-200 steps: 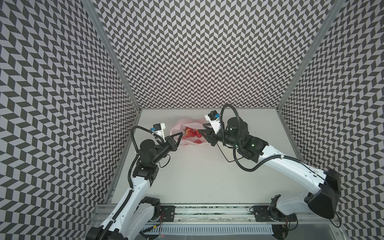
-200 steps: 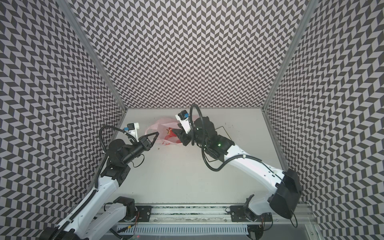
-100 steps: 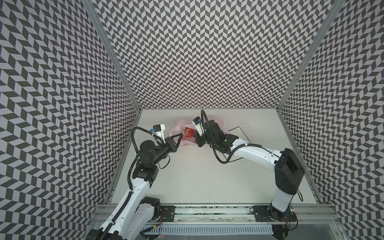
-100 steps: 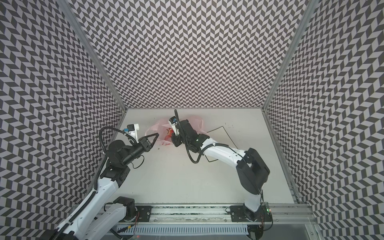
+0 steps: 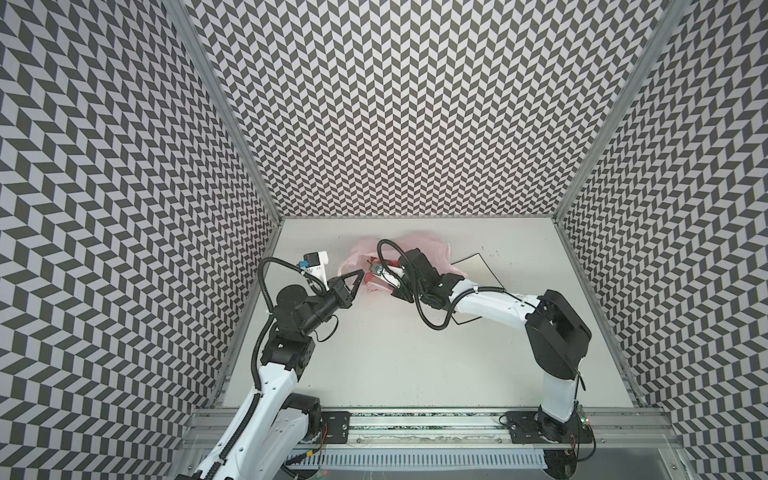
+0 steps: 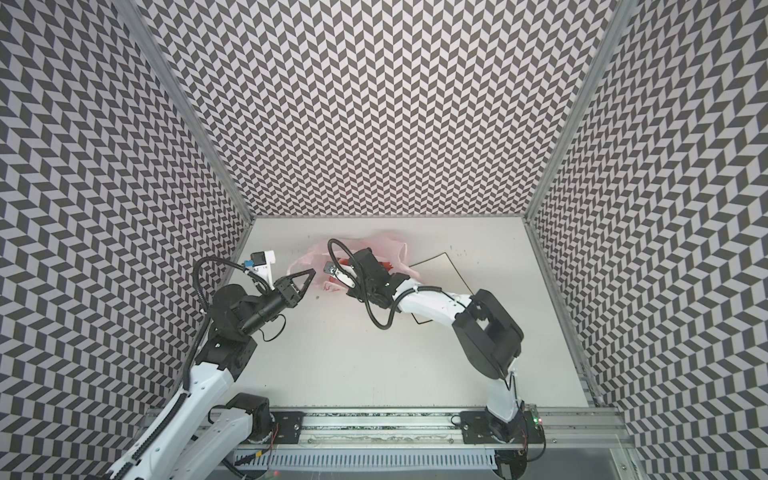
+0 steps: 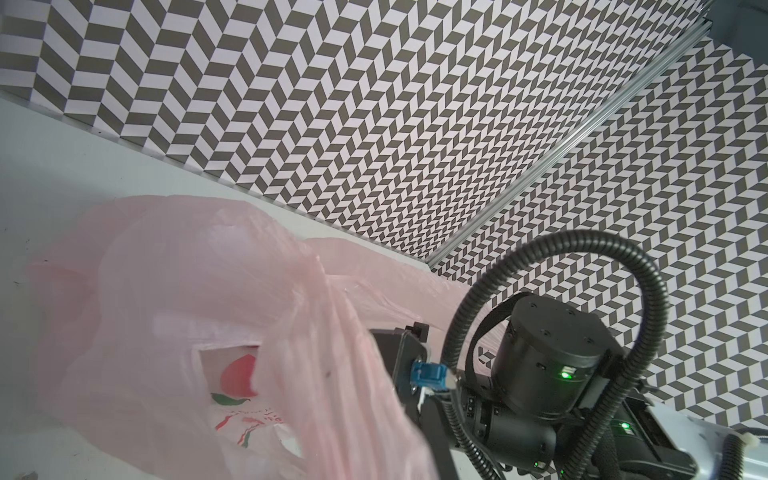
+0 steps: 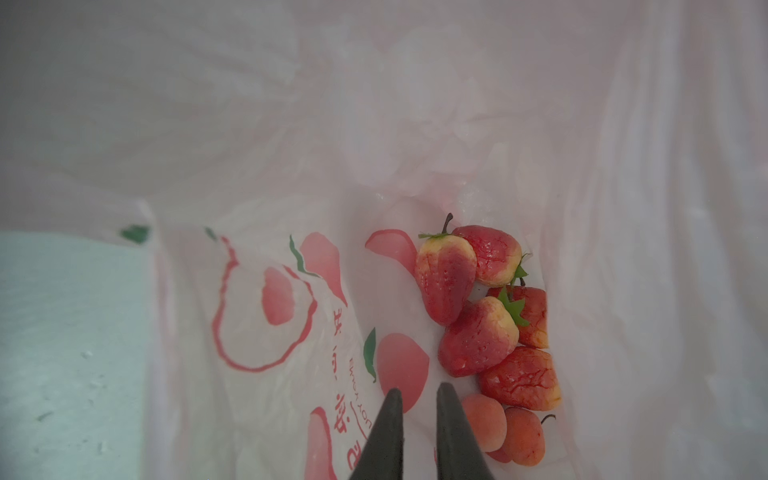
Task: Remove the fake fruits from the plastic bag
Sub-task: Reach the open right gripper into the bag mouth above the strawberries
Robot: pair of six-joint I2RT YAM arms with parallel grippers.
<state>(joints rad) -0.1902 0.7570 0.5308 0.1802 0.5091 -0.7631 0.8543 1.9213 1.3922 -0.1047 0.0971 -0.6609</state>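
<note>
The plastic bag (image 5: 432, 249) (image 6: 386, 243) lies at the back of the table, thin, pale pink, with red fruit prints. My left gripper (image 5: 360, 273) (image 6: 312, 272) is shut on its near-left rim, and the left wrist view shows the film (image 7: 332, 374) pulled taut towards the camera. My right gripper (image 8: 419, 388) is inside the bag, its jaws a narrow gap apart with nothing between them. The fake fruits lie just beside it on the bag floor: several strawberries (image 8: 478, 332) and two small round orange-pink fruits (image 8: 486, 419) against one finger (image 8: 451, 424).
A square white plate with a black rim (image 5: 478, 270) (image 6: 440, 270) lies right of the bag, partly under the right arm. The right arm's wrist and cable loop (image 7: 540, 374) crowd the bag mouth. Patterned walls close the table on three sides.
The right arm has pushed left, deeper into the bag, and its jaws have narrowed. The left gripper has kept its hold and place.
</note>
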